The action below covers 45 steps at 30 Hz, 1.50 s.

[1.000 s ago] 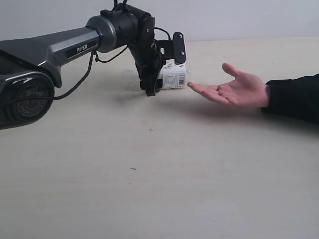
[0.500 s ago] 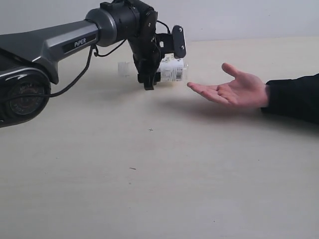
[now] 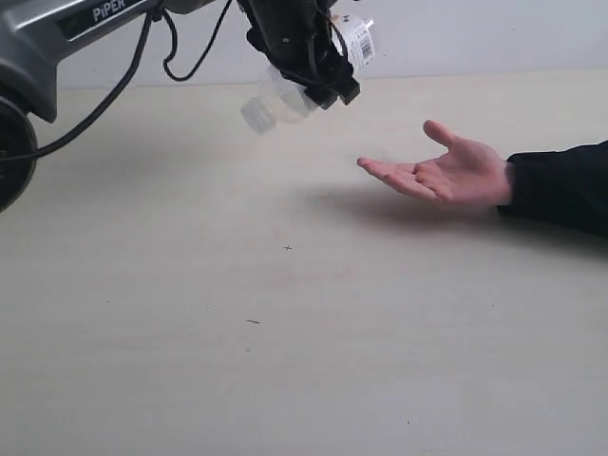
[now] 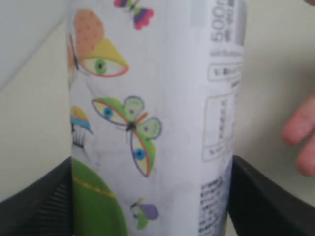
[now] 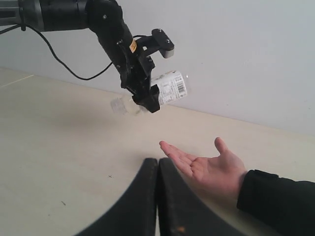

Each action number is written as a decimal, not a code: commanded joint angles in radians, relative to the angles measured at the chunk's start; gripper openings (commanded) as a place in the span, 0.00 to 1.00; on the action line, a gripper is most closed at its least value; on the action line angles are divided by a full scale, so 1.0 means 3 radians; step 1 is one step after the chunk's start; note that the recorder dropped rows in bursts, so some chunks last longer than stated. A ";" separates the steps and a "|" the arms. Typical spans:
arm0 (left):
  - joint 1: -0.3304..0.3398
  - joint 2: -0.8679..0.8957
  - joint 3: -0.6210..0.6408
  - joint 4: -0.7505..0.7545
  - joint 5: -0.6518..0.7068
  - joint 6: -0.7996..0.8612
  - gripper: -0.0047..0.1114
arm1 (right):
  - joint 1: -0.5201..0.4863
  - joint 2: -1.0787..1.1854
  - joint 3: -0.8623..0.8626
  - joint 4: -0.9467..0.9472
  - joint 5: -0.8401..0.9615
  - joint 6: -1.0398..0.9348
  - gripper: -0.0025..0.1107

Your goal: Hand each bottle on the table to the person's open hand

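One bottle (image 3: 277, 99) was all I could see from where I stood, and it hung in the air, clear of the surface (image 3: 285, 332), up near twelve o'clock in the exterior view. The left jaws, at the end of the grey left arm (image 3: 85, 17), pinched it across its middle, one dark jaw on each side of the label.

It was held tilted: the clear neck end pointed down toward seven o'clock, and the labelled body rose toward one o'clock. Close up in the left wrist view, the bottle (image 4: 152, 123) wore a white wrap printed with coloured butterflies, a solid green patch low on one side, and a column of fine grey print with a barcode. From the right wrist view, that barcode panel on the bottle (image 5: 170, 87) faced outward against the pale wall (image 5: 256, 54).

A person's open hand (image 3: 445, 176) lay palm up over the surface at three o'clock, reaching out of a dark sleeve (image 3: 560, 185). The bottle sat up at about ten o'clock from it, apart and not touching.

The right jaws were pressed together and empty, low at six o'clock in their own view.
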 commanded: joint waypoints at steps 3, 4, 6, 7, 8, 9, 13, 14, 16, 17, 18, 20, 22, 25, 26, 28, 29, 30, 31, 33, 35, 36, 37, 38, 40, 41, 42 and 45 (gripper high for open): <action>-0.0309 -0.0041 0.0004 -0.0009 0.0307 -0.1145 0.04 | 0.0004 -0.0010 0.0023 0.0004 -0.0044 0.0001 0.03; -0.0417 -0.0041 0.0004 -0.0031 0.0342 -0.1331 0.04 | 0.0004 -0.0010 0.0023 0.0004 -0.0044 0.0001 0.03; -0.0577 -0.0041 0.0004 -0.0092 0.0356 -0.1354 0.04 | 0.0004 -0.0010 0.0023 0.0004 -0.0044 0.0001 0.03; -0.0625 -0.0041 0.0004 -0.0092 0.0356 -0.1354 0.04 | 0.0004 -0.0010 0.0023 0.0004 -0.0044 0.0001 0.03; -0.0708 -0.0041 0.0004 -0.0092 0.0362 -0.1377 0.04 | 0.0004 -0.0010 0.0023 0.0004 -0.0044 0.0001 0.03; -0.0748 -0.0041 0.0004 -0.0102 0.0362 -0.1434 0.04 | 0.0004 -0.0010 0.0023 0.0004 -0.0044 0.0001 0.03; -0.0798 -0.0041 0.0004 -0.0159 0.0097 -0.2568 0.04 | 0.0004 -0.0010 0.0023 0.0004 -0.0044 0.0001 0.03; -0.0798 -0.0041 0.0004 -0.0175 0.0068 -0.2772 0.04 | 0.0004 -0.0010 0.0023 0.0004 -0.0044 0.0001 0.03; -0.0798 -0.0033 0.0004 -0.0182 -0.0088 -0.3120 0.04 | 0.0004 -0.0010 0.0023 0.0004 -0.0044 0.0001 0.03; -0.0798 -0.0028 0.0004 -0.0182 -0.0207 -0.3279 0.04 | 0.0004 -0.0010 0.0023 0.0004 -0.0044 0.0001 0.03; -0.0798 -0.0019 0.0004 -0.0244 -0.0397 -0.3395 0.04 | 0.0004 -0.0010 0.0023 0.0004 -0.0044 0.0001 0.03; -0.0798 -0.0004 0.0004 -0.0408 -0.0745 -0.3401 0.04 | 0.0004 -0.0010 0.0023 0.0004 -0.0044 0.0001 0.03; -0.0798 0.0026 0.0004 -0.0409 -0.0858 -0.3505 0.04 | 0.0004 -0.0010 0.0023 0.0004 -0.0044 0.0001 0.03; -0.0763 0.0100 0.0004 -0.0425 -0.0899 -0.3622 0.04 | 0.0004 -0.0010 0.0023 0.0004 -0.0044 0.0001 0.03; -0.0754 0.0129 0.0004 -0.0439 -0.0889 -0.3639 0.04 | 0.0004 -0.0010 0.0023 0.0004 -0.0044 0.0001 0.03; -0.0730 0.0186 0.0004 -0.0500 -0.0881 -0.3649 0.04 | 0.0004 -0.0010 0.0023 0.0004 -0.0044 0.0001 0.03; -0.0723 0.0216 0.0004 -0.0551 -0.0881 -0.3649 0.04 | 0.0004 -0.0010 0.0023 0.0004 -0.0044 0.0001 0.03; -0.0716 0.0255 0.0004 -0.0587 -0.0893 -0.3649 0.05 | 0.0004 -0.0010 0.0023 0.0004 -0.0044 0.0001 0.03; -0.0700 0.0285 0.0004 -0.0660 -0.0901 -0.3649 0.07 | 0.0004 -0.0010 0.0023 0.0004 -0.0044 0.0001 0.03; -0.0688 0.0342 0.0004 -0.0744 -0.0925 -0.3628 0.11 | 0.0004 -0.0010 0.0023 0.0004 -0.0044 0.0001 0.03; -0.0689 0.0410 0.0004 -0.0761 -0.0986 -0.3628 0.17 | 0.0004 -0.0010 0.0023 0.0004 -0.0044 0.0001 0.03; -0.0689 0.0434 0.0004 -0.0761 -0.1033 -0.3628 0.21 | 0.0004 -0.0010 0.0023 0.0004 -0.0044 0.0001 0.03; -0.0689 0.0453 0.0004 -0.0761 -0.1042 -0.3628 0.22 | 0.0004 -0.0010 0.0023 0.0004 -0.0044 0.0001 0.03; -0.0687 0.0467 0.0004 -0.0761 -0.1058 -0.3628 0.23 | 0.0004 -0.0010 0.0023 0.0004 -0.0044 0.0001 0.03; -0.0675 0.0480 0.0004 -0.0761 -0.1064 -0.3628 0.24 | 0.0004 -0.0010 0.0023 0.0004 -0.0044 0.0001 0.03; -0.0667 0.0480 0.0004 -0.0761 -0.1064 -0.3628 0.24 | 0.0004 -0.0010 0.0023 0.0004 -0.0044 0.0001 0.03; -0.0669 0.0480 0.0004 -0.0761 -0.1064 -0.3611 0.24 | 0.0004 -0.0010 0.0023 0.0004 -0.0044 0.0001 0.03; -0.0669 0.0480 0.0004 -0.0761 -0.1064 -0.3593 0.24 | 0.0004 -0.0010 0.0023 0.0004 -0.0044 0.0001 0.03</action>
